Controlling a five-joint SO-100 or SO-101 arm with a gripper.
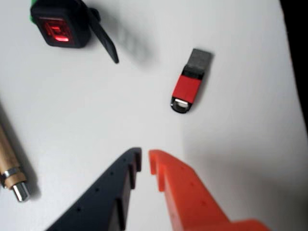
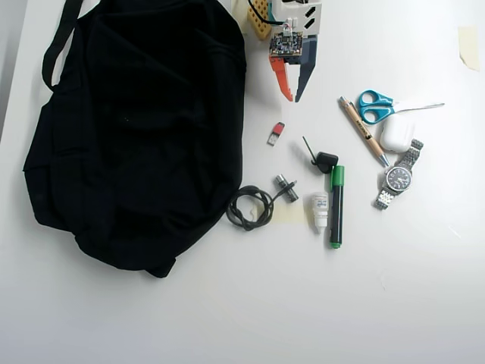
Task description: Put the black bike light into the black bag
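Note:
The black bike light lies at the top left of the wrist view, red square face up, its strap tail trailing to the right. In the overhead view the bike light rests on the white table, right of the black bag, which covers the left half. My gripper enters from the bottom edge with one dark and one orange finger. Their tips are nearly together and hold nothing. The gripper hangs at the top centre, beside the bag's right edge and well short of the light.
A red-and-black USB stick lies ahead of the fingertips. A wooden pen is at the left. The overhead view shows a coiled cable, green marker, scissors, white case and watch.

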